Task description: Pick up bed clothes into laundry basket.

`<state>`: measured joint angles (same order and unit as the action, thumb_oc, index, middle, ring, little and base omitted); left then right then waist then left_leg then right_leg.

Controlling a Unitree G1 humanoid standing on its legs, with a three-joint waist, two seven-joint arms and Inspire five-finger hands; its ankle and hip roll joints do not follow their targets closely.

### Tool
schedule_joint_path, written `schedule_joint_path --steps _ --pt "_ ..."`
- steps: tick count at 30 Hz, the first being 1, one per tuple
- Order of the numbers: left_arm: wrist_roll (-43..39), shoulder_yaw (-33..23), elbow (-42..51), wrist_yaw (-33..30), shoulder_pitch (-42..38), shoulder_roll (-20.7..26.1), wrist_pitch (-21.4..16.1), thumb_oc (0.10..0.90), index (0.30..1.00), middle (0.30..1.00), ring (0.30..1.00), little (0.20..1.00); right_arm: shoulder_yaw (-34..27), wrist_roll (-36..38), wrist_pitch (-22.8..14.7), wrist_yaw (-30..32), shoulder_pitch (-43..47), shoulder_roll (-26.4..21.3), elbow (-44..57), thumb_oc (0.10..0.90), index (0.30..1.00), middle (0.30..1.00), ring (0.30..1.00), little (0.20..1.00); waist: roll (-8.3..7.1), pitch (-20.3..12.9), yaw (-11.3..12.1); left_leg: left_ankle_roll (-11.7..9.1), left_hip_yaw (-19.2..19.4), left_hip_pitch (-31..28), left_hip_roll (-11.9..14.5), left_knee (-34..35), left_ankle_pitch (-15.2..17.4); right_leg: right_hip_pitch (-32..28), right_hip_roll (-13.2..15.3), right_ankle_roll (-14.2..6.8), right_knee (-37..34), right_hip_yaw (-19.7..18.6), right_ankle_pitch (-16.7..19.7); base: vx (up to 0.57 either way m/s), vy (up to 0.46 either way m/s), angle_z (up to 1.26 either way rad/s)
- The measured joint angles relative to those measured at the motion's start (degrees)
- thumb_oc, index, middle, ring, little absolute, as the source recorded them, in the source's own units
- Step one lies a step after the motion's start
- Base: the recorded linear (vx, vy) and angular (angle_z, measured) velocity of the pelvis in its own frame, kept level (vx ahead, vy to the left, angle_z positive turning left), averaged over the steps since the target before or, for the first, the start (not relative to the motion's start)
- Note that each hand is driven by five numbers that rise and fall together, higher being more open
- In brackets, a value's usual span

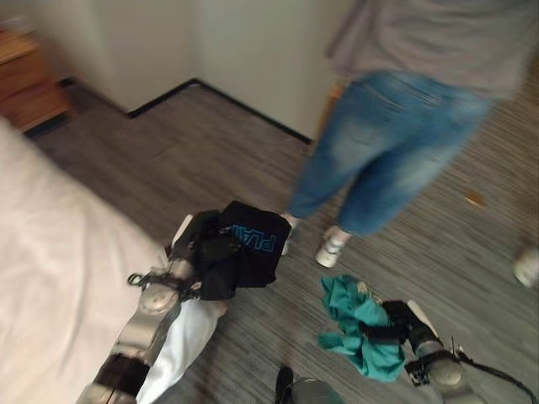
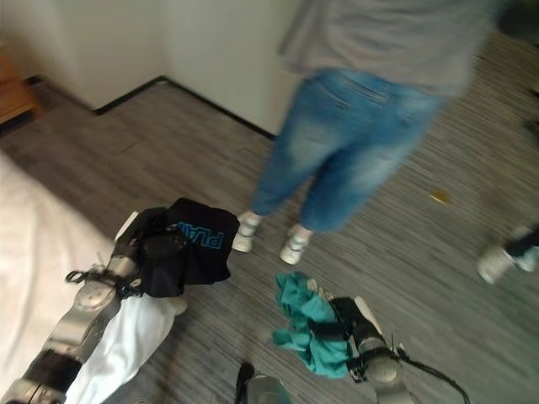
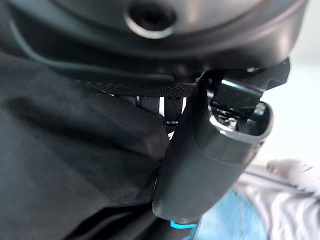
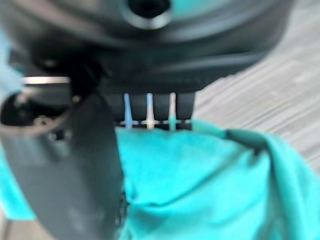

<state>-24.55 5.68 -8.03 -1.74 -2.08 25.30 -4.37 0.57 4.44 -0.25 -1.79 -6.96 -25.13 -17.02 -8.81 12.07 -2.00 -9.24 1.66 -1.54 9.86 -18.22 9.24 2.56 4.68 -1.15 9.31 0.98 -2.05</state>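
The right hand is curled round a crumpled teal garment, soft and folded, held above the striped grey floor. The left hand grips a black garment with blue print, bunched beside the white bed. Farther off, a person in jeans and white shoes stands by the wall. A wooden nightstand sits beyond the bed.
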Motion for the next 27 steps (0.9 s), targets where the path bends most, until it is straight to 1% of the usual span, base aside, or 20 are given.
schedule_joint_path --steps 1,2,3,4,5,6,7,9,12,13,15,16,17,18,19,20,21,23,24,27 --pt "-0.2 -1.8 -0.1 -1.0 1.9 -1.4 -0.5 0.4 0.3 0.3 0.3 0.3 -0.3 3.9 -1.1 0.0 0.4 1.2 1.3 0.4 0.3 0.3 0.3 0.3 0.42 0.0 0.2 -0.2 -3.1 2.2 -0.8 1.8 -0.1 -0.4 -0.1 -0.2 -0.8 -0.3 0.4 0.14 0.145 -1.71" --pt "-0.2 -2.1 -0.5 -1.8 2.1 -2.5 -0.5 0.4 0.3 0.3 0.3 0.3 -0.5 6.4 -2.3 0.1 -0.4 1.3 2.7 0.4 0.3 0.3 0.3 0.3 1.77 0.1 -0.2 0.2 -4.3 4.1 -0.3 4.2 -3.8 -0.6 -0.5 -0.9 -0.7 0.7 0.2 0.18 0.176 -0.94" --pt "-0.2 -2.5 -0.6 -2.5 2.4 -4.0 -0.5 0.4 0.3 0.3 0.3 0.3 -0.8 8.8 -3.0 0.0 -0.9 1.0 3.6 0.4 0.3 0.3 0.3 0.3 3.21 0.2 -0.5 0.7 -6.3 6.8 -0.1 5.0 -6.1 -0.9 -0.8 -1.8 -1.0 0.5 -0.4 0.15 0.216 -0.68" --pt "-0.2 -3.2 0.0 -2.6 3.9 -6.2 -1.0 0.4 0.3 0.3 0.3 0.3 -1.0 11.6 -3.1 0.0 -1.1 1.3 4.1 0.4 0.3 0.3 0.3 0.3 5.0 -0.3 -0.2 1.6 -8.8 9.0 -0.2 6.8 -8.8 -0.4 -1.1 -2.2 -1.3 -0.4 -0.8 0.11 0.212 -0.75" --pt "-0.1 -3.3 0.0 -2.7 5.3 -7.2 -1.7 0.4 0.3 0.3 0.3 0.3 -1.0 13.4 -3.4 0.0 -1.3 2.0 4.2 0.4 0.3 0.3 0.3 0.3 5.7 -0.5 0.0 1.8 -8.3 9.8 -1.6 5.6 -8.1 -0.1 -0.1 -3.7 -1.4 -1.2 -0.9 0.03 0.241 -0.65" --pt "-0.1 -3.4 0.4 -2.4 6.6 -7.4 -1.6 0.4 0.3 0.3 0.3 0.3 -0.8 14.8 -3.6 -0.2 -1.9 2.5 4.8 0.4 0.3 0.3 0.3 0.3 5.36 -0.8 -0.5 2.6 -8.3 9.2 -3.1 7.7 -7.3 0.1 1.7 -4.8 -1.5 -1.6 -1.3 0.02 0.22 -0.23" --pt "0.0 -3.5 0.3 -2.6 6.8 -7.4 -1.6 0.4 0.3 0.3 0.3 0.3 -1.1 16.1 -3.6 -0.5 -2.2 3.3 5.0 0.4 0.3 0.3 0.3 0.3 4.99 -0.8 -0.7 3.7 -8.1 9.0 -5.2 9.7 -8.5 0.2 4.4 -5.3 -2.6 -1.4 -0.7 -0.06 0.181 0.11" --pt "-0.1 -3.9 0.1 -3.0 6.9 -7.0 -1.6 0.4 0.3 0.3 0.3 0.3 -0.8 17.9 -3.6 -0.5 -2.2 5.3 4.8 0.4 0.3 0.3 0.3 0.3 4.84 -0.8 -0.4 5.4 -7.9 8.5 -7.8 12.4 -10.7 0.0 6.6 -7.1 -4.5 -1.5 0.6 -0.02 0.158 0.2" --pt "0.1 -6.1 0.4 -3.0 9.6 -5.9 -1.7 0.4 0.3 0.3 0.3 0.3 1.3 19.6 -3.6 -0.5 -0.9 8.9 5.2 0.4 0.3 0.3 0.3 0.3 4.9 -0.8 0.9 5.9 -6.6 6.4 -9.3 15.8 -12.0 -0.2 8.4 -9.0 -5.4 -2.0 2.2 0.03 0.209 -0.08" --pt "0.1 -6.9 0.3 -3.0 10.8 -5.8 -1.7 0.4 0.3 0.3 0.3 0.3 2.4 19.7 -3.6 -0.6 0.1 9.2 5.3 0.4 0.3 0.3 0.3 0.3 4.99 -0.7 1.4 5.9 -5.6 5.7 -9.2 16.5 -12.2 -0.2 8.4 -9.1 -5.6 -2.9 2.2 0.05 0.091 -0.3" --pt "0.0 -7.5 -0.5 -3.8 11.5 -5.9 -1.7 0.4 0.3 0.3 0.3 0.3 4.2 19.7 -3.6 -0.4 2.5 9.0 5.1 0.4 0.3 0.3 0.3 0.3 5.07 -0.5 1.4 6.1 -5.3 4.6 -9.4 17.7 -12.6 -0.7 8.6 -9.2 -5.7 -3.0 2.3 0.04 0.095 -0.13" --pt "0.5 -5.1 -0.3 -4.1 11.6 -5.9 -1.7 0.4 0.3 0.3 0.3 0.3 5.7 19.9 -4.0 1.0 13.7 8.5 5.2 0.4 0.3 0.3 0.3 0.3 3.7 -0.2 2.8 6.5 -4.2 0.6 -9.7 19.6 -12.2 -3.5 8.6 -9.2 -6.6 -3.0 2.3 0.02 0.079 -0.03" --pt "0.8 -4.8 -0.6 -4.1 10.9 -5.7 -1.5 0.4 0.3 0.3 0.3 0.3 5.1 19.4 -4.0 1.0 12.5 8.4 5.4 0.4 0.3 0.3 0.3 0.3 3.61 -0.3 2.0 6.4 -3.2 0.7 -8.9 19.7 -12.2 -3.3 8.8 -9.3 -6.7 -2.1 2.3 0.01 0.071 -0.03" --pt "2.7 -3.6 -1.3 -4.2 8.9 -4.8 -0.4 0.4 0.3 0.3 0.3 0.3 2.7 17.1 -4.3 0.9 9.6 8.7 7.1 0.4 0.3 0.3 0.3 0.3 3.99 -0.6 3.4 6.6 -2.4 0.6 -8.6 20.9 -12.1 -2.7 9.4 -9.1 -6.5 3.4 2.5 0.03 0.047 -0.07" --pt "4.4 -3.4 -1.4 -4.1 7.1 -3.3 0.1 0.4 0.3 0.3 0.3 0.3 0.5 15.8 -4.3 1.0 6.6 8.9 8.3 0.4 0.3 0.3 0.3 0.3 4.1 -0.8 3.8 6.4 -2.1 0.6 -8.3 22.0 -12.5 -2.5 9.8 -8.6 -6.8 7.6 3.0 0.03 0.042 -0.12" --pt "5.0 -3.5 -1.4 -4.2 5.3 -2.0 0.4 0.4 0.3 0.3 0.3 0.3 -2.5 15.4 -4.3 1.1 4.1 9.5 8.7 0.4 0.3 0.3 0.3 0.3 4.07 -0.9 3.6 6.2 -1.9 0.6 -8.0 22.8 -12.7 -2.6 9.9 -8.9 -7.5 9.2 3.8 0.04 0.051 -0.16" --pt "5.1 -3.9 -1.4 -4.4 3.6 -1.0 0.4 0.4 0.3 0.3 0.3 0.3 -5.1 15.3 -4.1 2.2 1.1 9.8 8.5 0.4 0.3 0.3 0.3 0.3 4.18 -0.9 3.2 5.9 -1.7 0.4 -7.9 23.1 -13.4 -2.6 9.7 -8.8 -7.8 9.7 4.1 0.03 0.042 -0.11" --pt "5.5 -5.4 -0.6 -5.3 1.8 0.0 0.3 0.4 0.3 0.3 0.3 0.3 -9.1 15.3 -3.5 3.7 -2.2 9.5 6.7 0.4 0.3 0.3 0.3 0.3 4.32 -1.0 1.7 5.8 -1.1 -0.2 -7.7 23.2 -13.5 -3.0 9.5 -8.7 -8.2 9.7 4.3 0.03 0.037 -0.15" --pt "5.5 -6.3 -0.5 -5.6 0.8 0.1 0.3 0.4 0.3 0.3 0.3 0.3 -10.3 15.3 -2.6 4.9 -2.6 8.7 5.9 0.4 0.3 0.3 0.3 0.3 4.59 -1.1 0.8 5.7 -0.3 -0.5 -7.6 23.2 -13.5 -3.2 9.4 -8.8 -8.6 9.7 4.8 0.02 0.022 -0.22" --pt "6.5 -6.2 -0.3 -6.4 -3.8 0.2 0.3 0.4 0.3 0.3 0.3 0.3 -11.9 15.1 -1.7 6.8 -2.6 5.8 6.3 0.4 0.3 0.3 0.3 0.3 5.2 -1.2 -0.1 5.7 2.3 -1.7 -7.4 23.2 -13.5 -4.8 9.1 -8.6 -10.7 9.9 6.0 0.02 0.025 -0.23"
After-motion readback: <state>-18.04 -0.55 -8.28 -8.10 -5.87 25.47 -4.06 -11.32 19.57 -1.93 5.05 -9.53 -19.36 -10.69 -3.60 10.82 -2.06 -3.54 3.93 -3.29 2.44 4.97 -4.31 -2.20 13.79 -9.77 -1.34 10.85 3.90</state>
